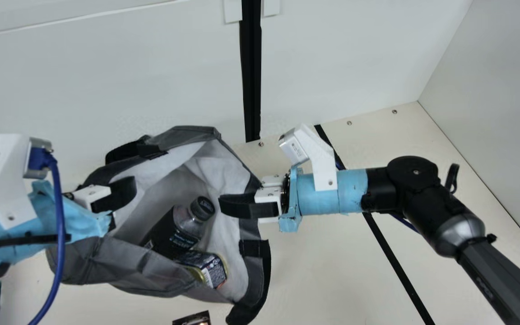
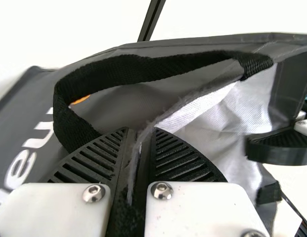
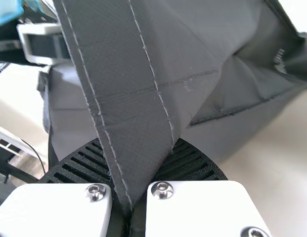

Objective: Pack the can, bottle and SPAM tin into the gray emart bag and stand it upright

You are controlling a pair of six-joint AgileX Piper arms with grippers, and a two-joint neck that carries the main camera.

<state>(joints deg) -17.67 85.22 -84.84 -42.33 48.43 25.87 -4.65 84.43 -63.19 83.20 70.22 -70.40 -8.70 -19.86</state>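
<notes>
Gray emart bag point(image 1: 127, 266) between left tool point(image 1: 122, 197) and right tool point(image 1: 235, 203), each clamped on its rim, bottle point(image 1: 176, 232) inside

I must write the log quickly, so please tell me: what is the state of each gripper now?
Left gripper: closed, holding the rim of the gray emart bag.
Right gripper: closed, holding the same bag's stitched rim.

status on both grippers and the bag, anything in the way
Left gripper, right gripper: jaws shut on bag. Bag open, bottle and tin inside. Dark item near bag, main view's bottom edge, possibly in the way.
</notes>
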